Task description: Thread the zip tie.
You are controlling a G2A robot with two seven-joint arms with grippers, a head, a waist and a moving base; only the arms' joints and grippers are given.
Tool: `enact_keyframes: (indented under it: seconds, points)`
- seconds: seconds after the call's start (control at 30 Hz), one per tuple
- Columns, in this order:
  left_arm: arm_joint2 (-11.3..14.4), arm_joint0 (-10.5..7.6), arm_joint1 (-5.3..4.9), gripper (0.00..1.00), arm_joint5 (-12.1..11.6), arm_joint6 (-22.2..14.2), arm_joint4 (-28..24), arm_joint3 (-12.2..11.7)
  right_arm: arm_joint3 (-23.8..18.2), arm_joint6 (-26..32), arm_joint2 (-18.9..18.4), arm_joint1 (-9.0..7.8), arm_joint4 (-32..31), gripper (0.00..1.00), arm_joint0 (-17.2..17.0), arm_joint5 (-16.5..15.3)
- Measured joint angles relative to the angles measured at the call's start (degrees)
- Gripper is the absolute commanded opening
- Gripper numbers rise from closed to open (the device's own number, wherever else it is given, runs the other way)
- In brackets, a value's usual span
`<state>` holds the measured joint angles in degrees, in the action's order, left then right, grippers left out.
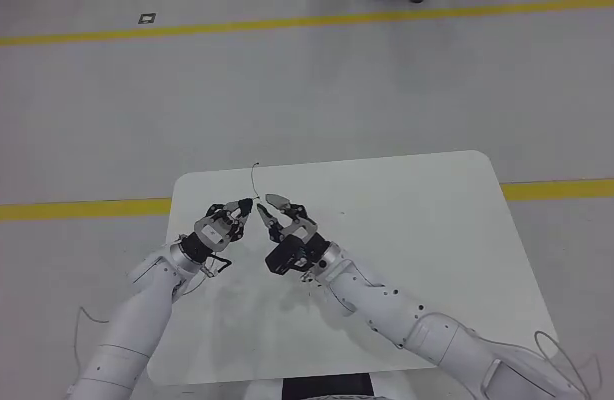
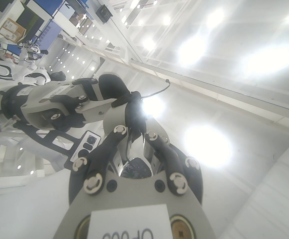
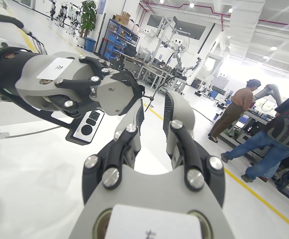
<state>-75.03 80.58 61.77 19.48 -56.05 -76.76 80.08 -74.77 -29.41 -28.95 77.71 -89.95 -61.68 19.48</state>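
Looking down from the top camera, I saw the left claw (image 1: 246, 206) pressed together on a thin black zip tie (image 1: 254, 180). It held the tie up above the white surface (image 1: 417, 230), and the tie's long end stuck out past the claw's tips. The right claw (image 1: 269, 206) sat just beside it, partly open and facing the left one.

I'm seeing the zip tie (image 1: 252, 180) looking like thin black plastic; the right gripper (image 3: 155, 101) is showing ribbed black pads (image 3: 168, 108) on matt grey fingers (image 3: 181, 111), and the table (image 1: 417, 215) is reading smooth matt white.
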Motion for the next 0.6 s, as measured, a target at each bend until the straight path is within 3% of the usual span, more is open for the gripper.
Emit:
enact_keyframes:
  seconds: [0.47,0.6]
  points:
    - [0.00,0.00,0.00,0.00,0.00,0.00,0.00,0.00,1.18,-0.18,0.41,0.77,0.00,0.11,0.60,0.00]
    - [0.00,0.00,0.00,0.00,0.00,0.00,0.00,0.00,1.41,-0.06,0.49,0.89,0.00,0.02,0.71,0.00]
